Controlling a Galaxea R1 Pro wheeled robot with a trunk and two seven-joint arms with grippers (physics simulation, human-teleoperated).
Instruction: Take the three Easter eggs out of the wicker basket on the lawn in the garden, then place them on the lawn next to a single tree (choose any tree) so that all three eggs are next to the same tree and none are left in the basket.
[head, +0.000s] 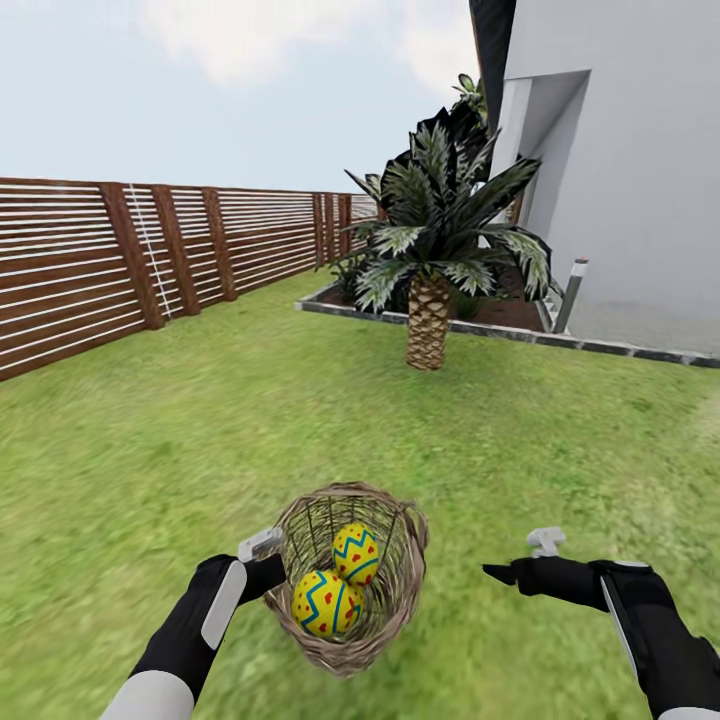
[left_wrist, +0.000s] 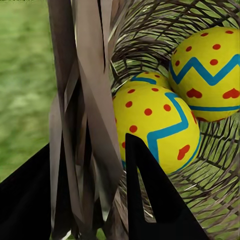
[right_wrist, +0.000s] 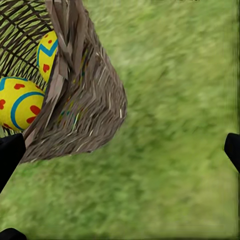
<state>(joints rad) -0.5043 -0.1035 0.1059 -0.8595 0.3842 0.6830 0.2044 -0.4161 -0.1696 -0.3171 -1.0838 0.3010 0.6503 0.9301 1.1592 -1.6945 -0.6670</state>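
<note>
Rolling over the lawn (head: 150, 440) with the wicker basket (head: 400, 590) held up in front of me, my left gripper (head: 268, 560) pinching its rim wall, one finger (left_wrist: 155, 200) inside by the eggs (left_wrist: 155, 125). Three eggs sit in it. My right gripper (head: 505, 560) hangs spread apart beside the basket, holding nothing.

Ahead of the left end effector (head: 268, 560) and off to its outer side, a brown horizontal-slat fence (head: 110, 265) runs back toward the far corner. Straight ahead of both end effectors stands a short palm (head: 432, 260) with a scaly trunk, at the edge of a stone-edged planting bed (head: 500, 325). Beyond the right end effector (head: 520, 560) rises a pale grey house wall (head: 640, 170), with a short bollard light (head: 572, 292) beside it. The sky (head: 200, 90) is hazy with soft cloud, the daylight even.
</note>
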